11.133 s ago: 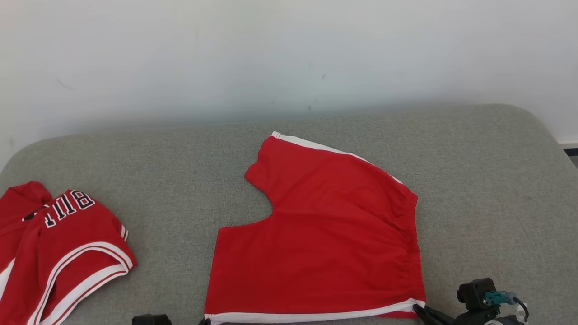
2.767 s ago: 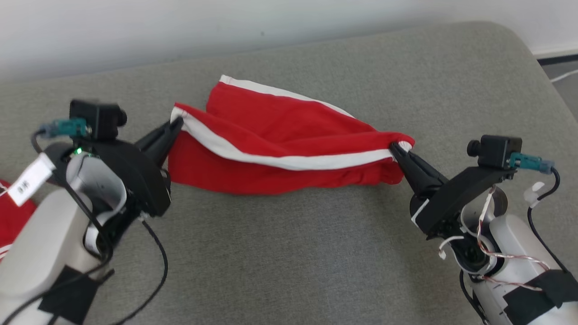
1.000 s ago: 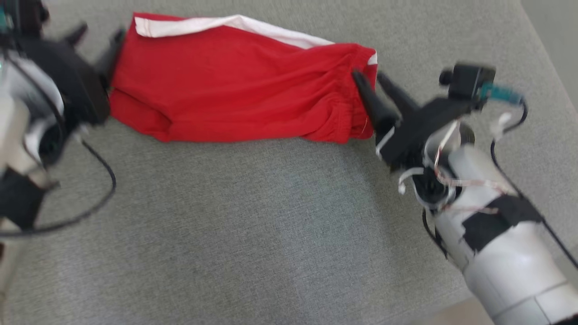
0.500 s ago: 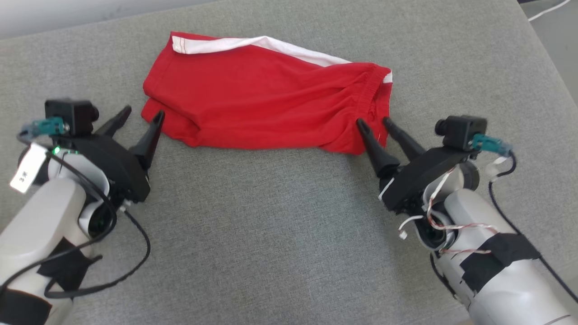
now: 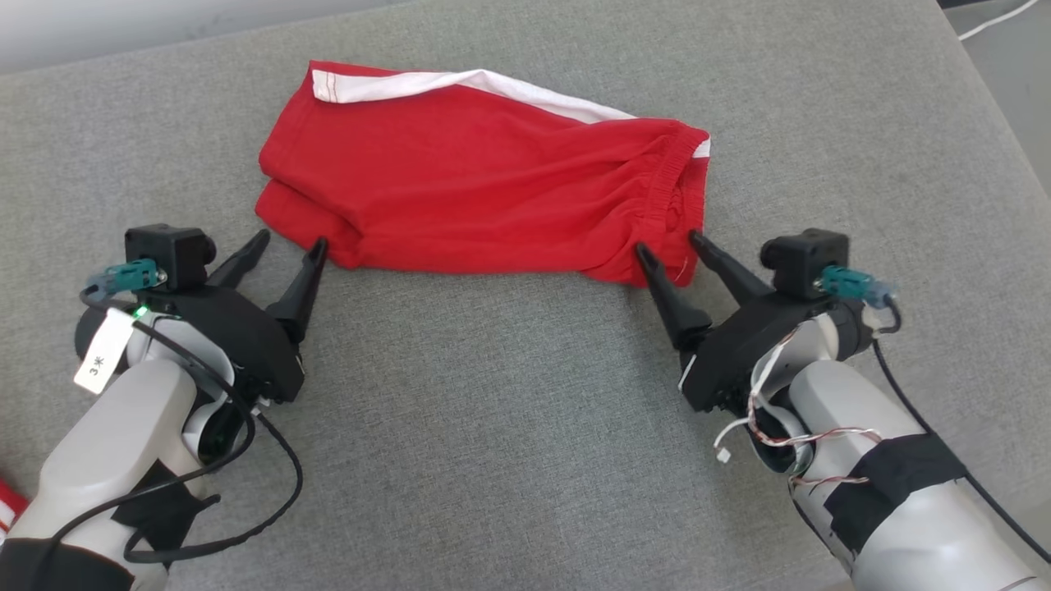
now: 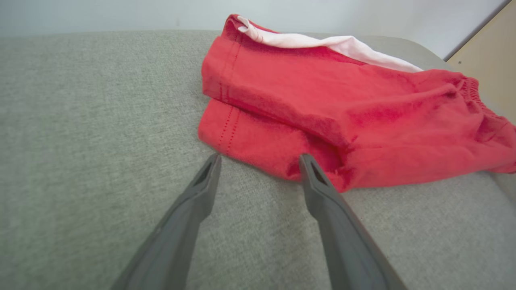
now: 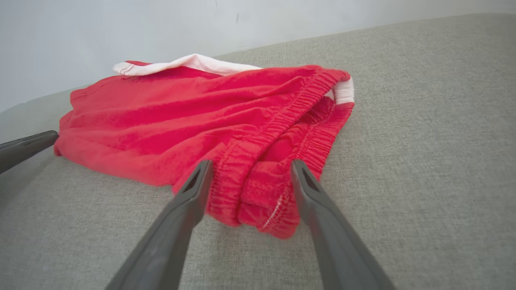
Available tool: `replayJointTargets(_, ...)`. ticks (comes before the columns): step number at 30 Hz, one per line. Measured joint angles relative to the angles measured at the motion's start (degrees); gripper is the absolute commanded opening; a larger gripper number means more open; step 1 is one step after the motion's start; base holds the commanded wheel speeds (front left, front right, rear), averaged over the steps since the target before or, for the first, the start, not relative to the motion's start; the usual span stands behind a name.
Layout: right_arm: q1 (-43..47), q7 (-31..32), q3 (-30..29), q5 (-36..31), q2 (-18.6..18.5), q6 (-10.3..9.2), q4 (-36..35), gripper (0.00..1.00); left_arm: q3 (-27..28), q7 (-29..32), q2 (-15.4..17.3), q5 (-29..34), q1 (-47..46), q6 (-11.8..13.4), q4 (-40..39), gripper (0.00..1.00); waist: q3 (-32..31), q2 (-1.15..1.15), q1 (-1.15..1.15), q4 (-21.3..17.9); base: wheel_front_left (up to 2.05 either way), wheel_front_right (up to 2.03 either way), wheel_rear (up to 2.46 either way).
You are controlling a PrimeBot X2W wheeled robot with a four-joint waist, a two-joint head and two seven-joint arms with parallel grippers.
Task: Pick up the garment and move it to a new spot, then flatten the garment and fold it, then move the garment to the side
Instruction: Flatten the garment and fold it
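Grey padding [image 5: 509, 427], red shorts [image 5: 484, 197] between released left claw [image 5: 289, 243] and released right claw [image 5: 667, 244], red-white cloth [image 5: 5, 502] apart

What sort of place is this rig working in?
Probably an indoor room set up for garment folding, lab or home unclear: a grey fabric-covered pad, a bare pale wall behind it, and red shorts lying on the pad.

Red shorts [image 5: 484, 197] with white side stripe lie folded lengthwise across the frame's upper middle, waistband right.
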Motion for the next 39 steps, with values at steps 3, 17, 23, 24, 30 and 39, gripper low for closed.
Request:
replayJointTargets(3,0.0,-0.4,1.2,-1.8,0.0,-0.87,0.1,1.0,0.0,-1.0,0.0,0.6,-0.1,0.0,0.9,1.0,0.3,0.0,0.0,-0.3,0.0,0.0,0.0)
replayJointTargets(17,-0.2,-1.0,3.4,-4.5,0.6,-2.52,1.1,0.0,-3.7,-3.0,-0.9,5.9,-4.6,0.5,5.6,0.0,1.9,0.0,0.0,-1.0,0.0,0.0,0.0)
replayJointTargets(23,-0.2,-2.3,3.6,-5.0,0.0,-1.88,2.2,0.0,-4.0,-4.7,-1.8,7.0,-4.5,1.1,7.9,0.0,0.5,0.01,0.0,-0.3,0.0,0.0,0.0)
replayJointTargets(24,-0.2,-2.5,3.6,-5.1,-0.2,-1.75,2.3,0.0,-4.1,-5.1,-1.8,7.3,-4.3,1.4,8.1,0.0,0.2,0.01,0.01,-0.2,0.0,0.0,0.0)
replayJointTargets(30,0.1,-3.9,4.2,-5.1,-1.7,0.15,4.0,0.0,-6.4,-6.1,-2.7,10.1,-1.7,3.2,9.0,0.0,-3.0,0.01,0.01,1.1,0.0,0.0,0.0)
replayJointTargets(39,4.6,-4.5,5.3,-4.4,-2.4,1.7,5.2,0.0,-6.3,-7.0,-4.8,9.8,5.2,5.5,9.7,0.0,-7.6,0.01,0.0,3.0,0.0,0.0,0.0)
